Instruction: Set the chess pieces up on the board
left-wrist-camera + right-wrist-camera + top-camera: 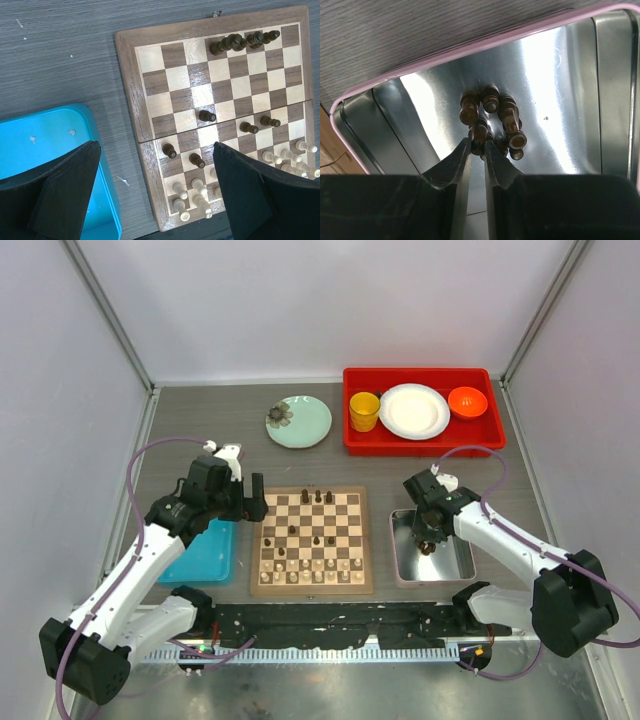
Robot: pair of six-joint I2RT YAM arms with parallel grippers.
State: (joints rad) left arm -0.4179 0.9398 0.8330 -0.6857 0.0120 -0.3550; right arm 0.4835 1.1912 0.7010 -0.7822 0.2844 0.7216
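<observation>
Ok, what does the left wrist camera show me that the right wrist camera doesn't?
Only left wrist: the board with cream pieces and scattered dark pieces, the blue tray, and the left fingers spread wide. Only right wrist: the silver tray holding a heap of dark chessmen, the right fingers nearly together at it. Both: the grey table and dark chessmen.

Top overhead, wide; wrists close, downward; left shares board (pixel 342 523).

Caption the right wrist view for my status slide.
Right gripper, jaws nearly together, tips flanking one of the dark chess pieces heaped in the silver metal tray.
</observation>
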